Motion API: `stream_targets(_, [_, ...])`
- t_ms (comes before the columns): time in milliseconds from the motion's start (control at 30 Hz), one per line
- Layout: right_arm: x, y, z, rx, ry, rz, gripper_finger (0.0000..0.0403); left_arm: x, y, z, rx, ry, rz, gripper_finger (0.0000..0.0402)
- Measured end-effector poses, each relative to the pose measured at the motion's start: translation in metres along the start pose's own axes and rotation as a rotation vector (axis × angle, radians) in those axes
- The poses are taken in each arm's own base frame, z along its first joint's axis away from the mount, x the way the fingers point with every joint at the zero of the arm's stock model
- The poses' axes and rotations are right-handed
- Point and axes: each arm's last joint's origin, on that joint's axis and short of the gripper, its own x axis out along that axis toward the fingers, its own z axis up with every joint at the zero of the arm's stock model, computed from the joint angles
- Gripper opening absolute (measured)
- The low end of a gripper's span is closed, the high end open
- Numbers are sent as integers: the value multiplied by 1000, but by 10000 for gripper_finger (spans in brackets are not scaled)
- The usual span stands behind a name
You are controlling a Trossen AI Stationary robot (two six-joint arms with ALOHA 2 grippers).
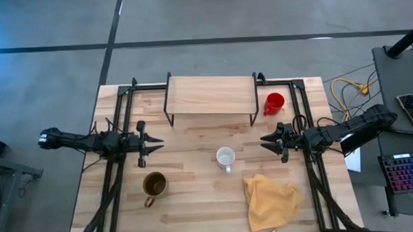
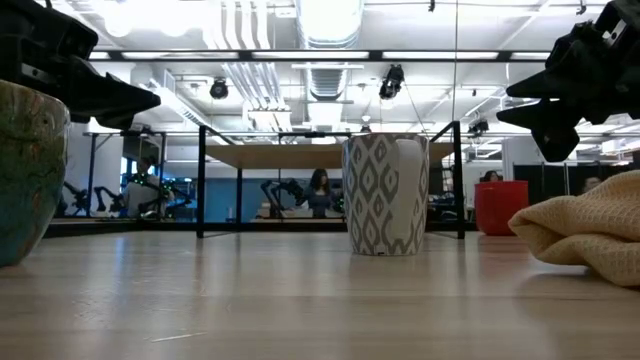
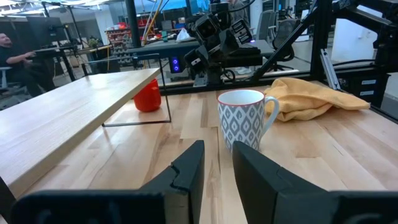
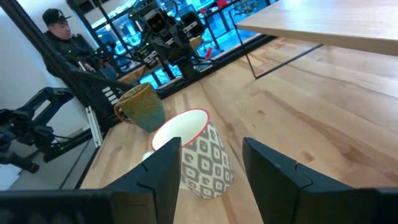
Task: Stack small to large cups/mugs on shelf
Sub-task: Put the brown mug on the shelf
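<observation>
The light-wood shelf (image 1: pixel 209 95) stands on thin black legs at the table's far middle, and its top is bare. The red mug (image 1: pixel 273 103) stands on the table just off the shelf's right end. The white mug (image 1: pixel 226 158), grey diamond-patterned with a red rim (image 4: pixel 196 152), stands upright mid-table. The dark brown mug (image 1: pixel 154 185) stands toward the near left. My left gripper (image 1: pixel 158 140) hovers open left of the white mug (image 3: pixel 242 118), pointing right. My right gripper (image 1: pixel 264 138) hovers open to that mug's right, pointing left. Neither touches anything.
A crumpled yellow-orange cloth (image 1: pixel 271 200) lies on the table's near right, close to the white mug. Black frame rails run along the left and right sides of the table. Bare wood lies between the shelf and the mugs. A person (image 4: pixel 59 25) stands beyond the table.
</observation>
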Motion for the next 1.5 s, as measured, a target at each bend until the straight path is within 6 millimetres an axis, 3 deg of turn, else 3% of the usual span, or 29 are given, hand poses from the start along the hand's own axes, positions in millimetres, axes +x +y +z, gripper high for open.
stream_targets(533, [0,-3,2,0,-62,-110,164,0,0,4,-14,-41,-4,70])
stream_targets(733, [0,-3,2,11,-69,-108,164,-5,3,30,-623,-311,-84,70])
stream_targets(1267, [0,-5,3,0,-92,-162,164,-22,16,63,-779,-716,12,70])
stream_targets(1367, [-1,-5,3,0,-105,-184,164,-22,17,78,-828,-647,-17,70])
stream_targets(1500, [-1,-5,4,3,-109,-181,164,-28,19,111,-839,-248,-26,70])
